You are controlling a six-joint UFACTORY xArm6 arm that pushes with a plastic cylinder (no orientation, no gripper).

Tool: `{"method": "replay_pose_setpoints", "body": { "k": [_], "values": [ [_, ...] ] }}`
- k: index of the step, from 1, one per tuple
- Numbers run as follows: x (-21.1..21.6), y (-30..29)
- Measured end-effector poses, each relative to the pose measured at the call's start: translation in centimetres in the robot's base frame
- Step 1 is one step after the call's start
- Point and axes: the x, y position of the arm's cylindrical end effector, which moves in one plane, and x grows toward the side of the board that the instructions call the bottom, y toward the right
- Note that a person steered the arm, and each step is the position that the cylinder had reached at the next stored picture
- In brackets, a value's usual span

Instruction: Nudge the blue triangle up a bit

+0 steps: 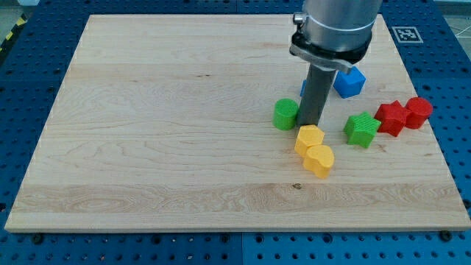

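Note:
My tip [308, 124] rests on the wooden board [176, 118], just right of a green round block [285, 114] and right above a yellow hexagon block [310, 138]. A sliver of blue [302, 88] shows at the rod's left edge, above the tip. It looks like a blue block mostly hidden behind the rod, and its shape cannot be made out. A blue cube-like block [350, 82] lies right of the rod, partly under the arm's body.
A second yellow block [319, 160] touches the hexagon from below. A green star block [361, 129], a red star block [391, 118] and a red round block [419, 112] sit in a row near the board's right edge.

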Motion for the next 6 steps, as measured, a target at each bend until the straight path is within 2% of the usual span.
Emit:
{"method": "replay_pose_setpoints", "body": {
  "k": [3, 4, 5, 6],
  "values": [
    [-0.5, 4.2],
    [-3.6, 4.2],
    [-6.0, 2.3],
    [-5.7, -2.0]
  ]
}}
